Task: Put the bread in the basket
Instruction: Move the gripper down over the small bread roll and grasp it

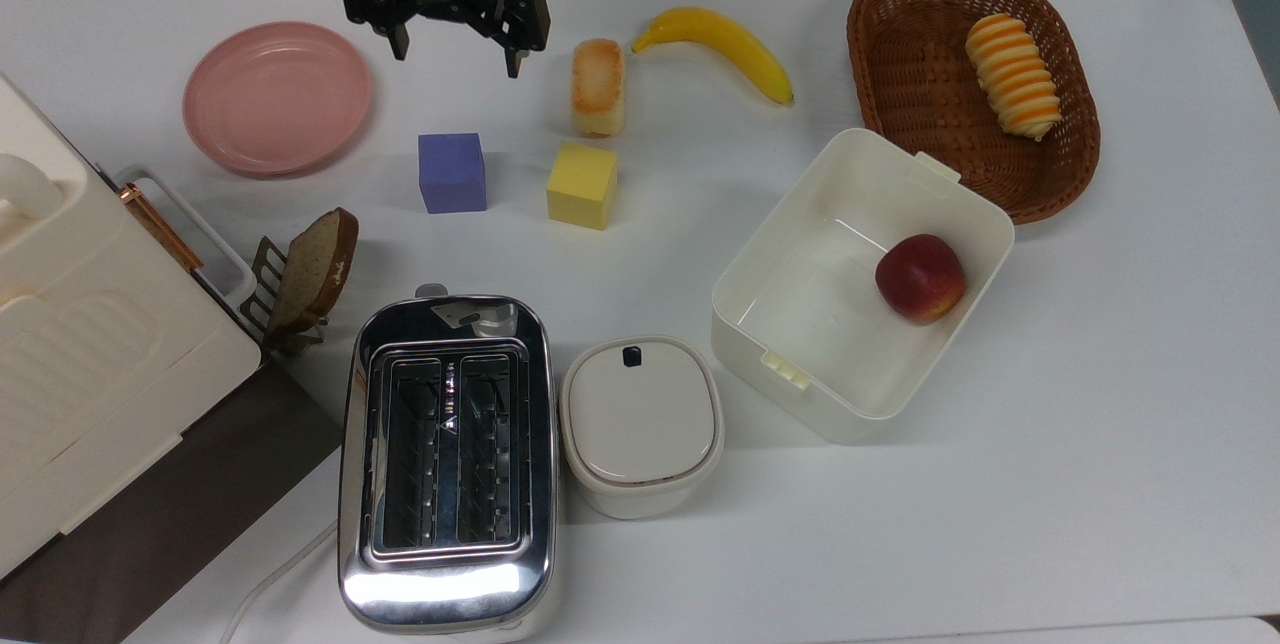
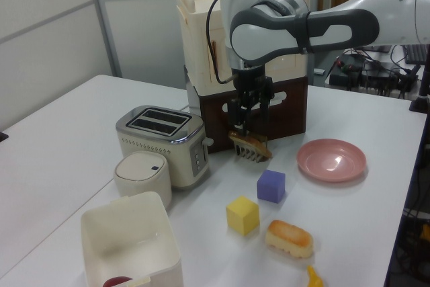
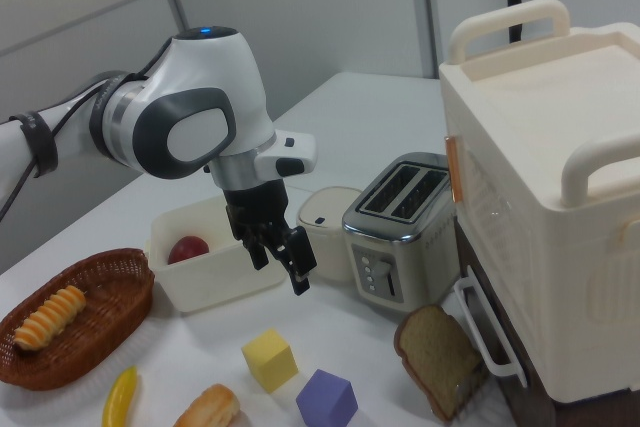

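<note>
Currently gripper hangs empty, jaws spread, beside bread. Risk: descending off-centre probably nudges bread toward banana; basket well apart, spiral roll inside.

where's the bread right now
In the top view the bread lies on the table, just left of the banana and above the yellow cube.

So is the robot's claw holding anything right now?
No, nothing. The gripper hangs open and empty above the table, and the bread lies untouched nearby.
</note>
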Available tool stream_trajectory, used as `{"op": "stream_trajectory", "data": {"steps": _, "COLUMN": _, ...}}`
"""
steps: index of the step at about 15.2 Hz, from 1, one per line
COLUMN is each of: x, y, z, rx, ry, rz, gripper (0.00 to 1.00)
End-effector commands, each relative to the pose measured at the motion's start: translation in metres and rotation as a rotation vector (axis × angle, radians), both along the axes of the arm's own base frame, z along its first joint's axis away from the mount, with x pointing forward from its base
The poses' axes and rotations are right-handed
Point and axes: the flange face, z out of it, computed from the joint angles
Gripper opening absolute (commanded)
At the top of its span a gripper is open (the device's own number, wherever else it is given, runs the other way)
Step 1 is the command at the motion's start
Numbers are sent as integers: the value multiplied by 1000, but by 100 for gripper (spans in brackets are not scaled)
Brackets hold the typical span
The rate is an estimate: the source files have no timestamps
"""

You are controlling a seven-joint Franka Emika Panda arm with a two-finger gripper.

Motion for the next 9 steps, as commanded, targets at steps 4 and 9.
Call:
{"op": "stream_trajectory", "data": {"steps": 4, "x": 1, "y": 4, "z": 0, "rx": -9, "ry": 16, "rz": -7, "gripper": 100}}
{"op": "stream_trajectory", "data": {"steps": 9, "x": 1, "y": 3, "z": -2, "rx": -8, "ry": 19, "rz": 1, "gripper": 100}}
